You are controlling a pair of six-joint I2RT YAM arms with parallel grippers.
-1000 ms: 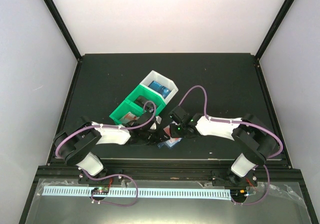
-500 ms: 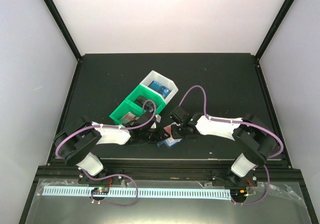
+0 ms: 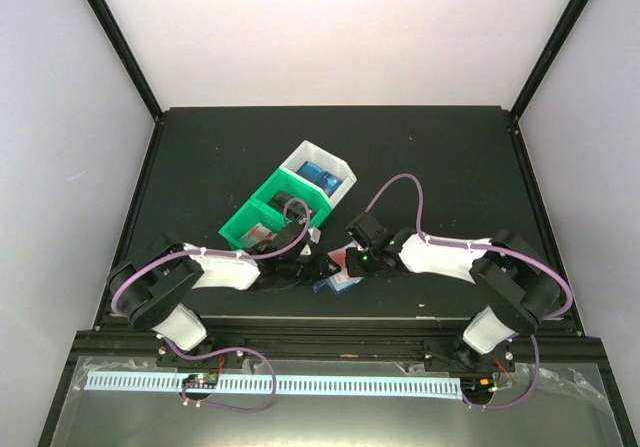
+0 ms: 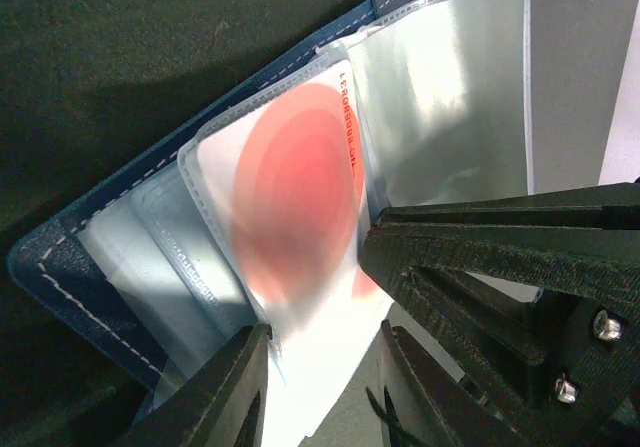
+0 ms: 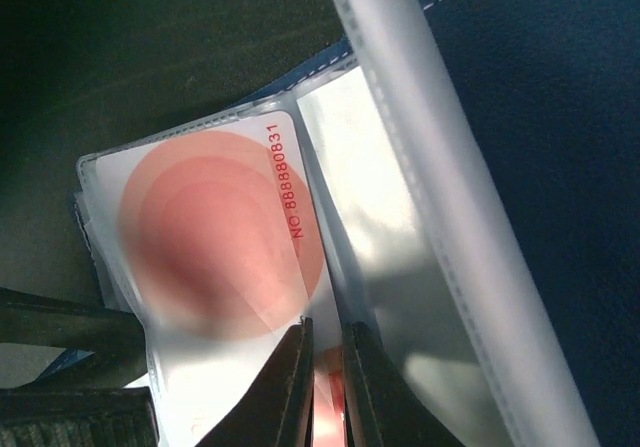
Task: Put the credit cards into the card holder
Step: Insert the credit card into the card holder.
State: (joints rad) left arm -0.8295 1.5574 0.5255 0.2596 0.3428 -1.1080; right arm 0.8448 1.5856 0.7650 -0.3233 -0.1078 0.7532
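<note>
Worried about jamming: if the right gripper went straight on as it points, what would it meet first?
The right gripper pinches the red-and-white card; straight ahead, probably the clear sleeves of the card holder; depth unclear.

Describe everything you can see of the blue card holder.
The dark blue folding card holder lies open on the black table near its front edge, between both arms. Its cover looks like leather with pale stitching along the border. Clear plastic sleeves fan out inside; one holds a white card with red circles and a red number. The right gripper pinches that card's near end; the left gripper straddles the sleeves, jaws apart.
</note>
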